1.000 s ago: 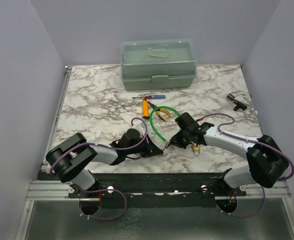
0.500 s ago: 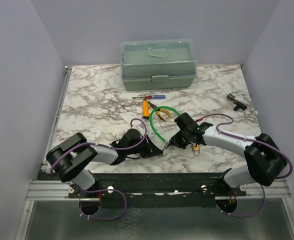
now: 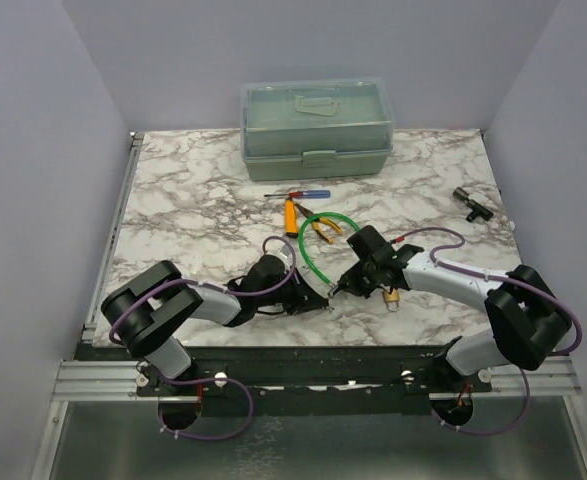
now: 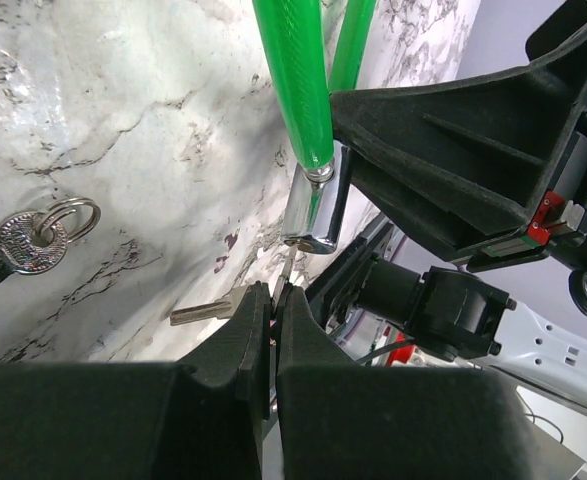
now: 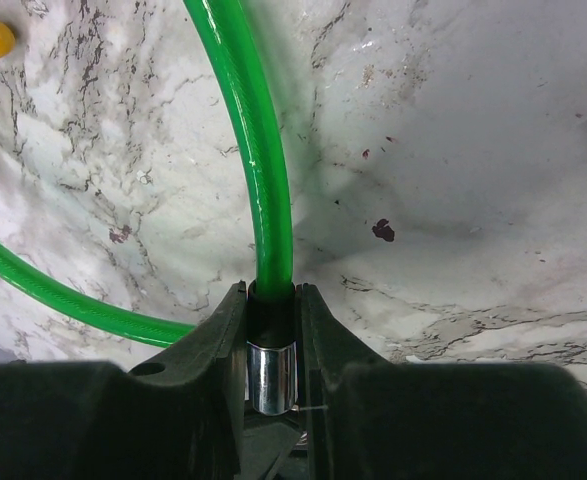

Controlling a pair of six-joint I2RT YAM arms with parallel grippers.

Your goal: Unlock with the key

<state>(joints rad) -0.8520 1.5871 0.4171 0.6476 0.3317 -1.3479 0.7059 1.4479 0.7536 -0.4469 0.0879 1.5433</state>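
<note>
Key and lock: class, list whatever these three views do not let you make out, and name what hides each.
1. Left wrist view: the key shows only its blade. Its head is hidden between the fingers of the left hand.
2. Right wrist view: the silver lock barrel shows no keyhole. Its end sits down between the fingers of the right hand.
3. Top view: the key is too small and lies under the two hands.
4. Left wrist view: the spare key is cut off by the left edge.

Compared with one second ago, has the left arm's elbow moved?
Yes. The left arm's elbow shifted slightly right, away from the table's left edge.
</note>
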